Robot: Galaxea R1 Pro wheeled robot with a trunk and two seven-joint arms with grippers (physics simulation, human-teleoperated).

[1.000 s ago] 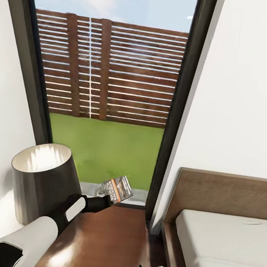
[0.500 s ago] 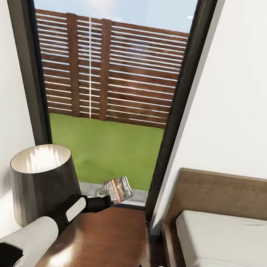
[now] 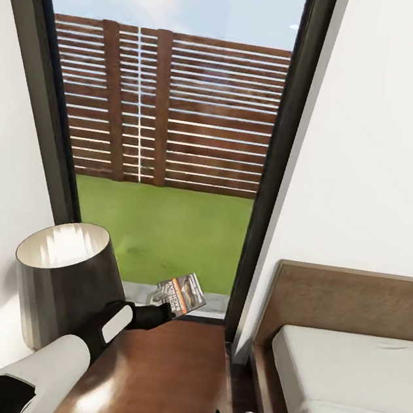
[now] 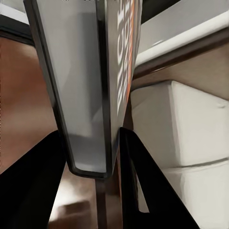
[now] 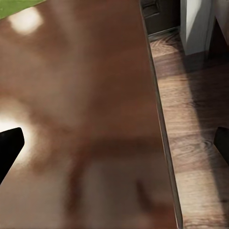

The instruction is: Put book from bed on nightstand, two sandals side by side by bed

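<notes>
My left gripper [image 3: 163,307] is shut on the book [image 3: 181,294], a thick one with an orange band, held tilted above the far end of the glossy dark-brown nightstand [image 3: 161,378]. In the left wrist view the book [image 4: 102,81] stands on edge between the two dark fingers [image 4: 33,181]. The bed [image 3: 345,386] with its light-grey mattress and brown headboard lies to the right. My right gripper [image 5: 114,143] is open over the nightstand's top [image 5: 81,109], near its right edge. The sandals are out of view.
A dark lamp shade [image 3: 67,278] stands on the left of the nightstand, close to my left arm. Behind is a tall dark-framed window [image 3: 172,128] onto grass and a slatted fence. A narrow strip of wood floor [image 5: 195,129] separates nightstand and bed.
</notes>
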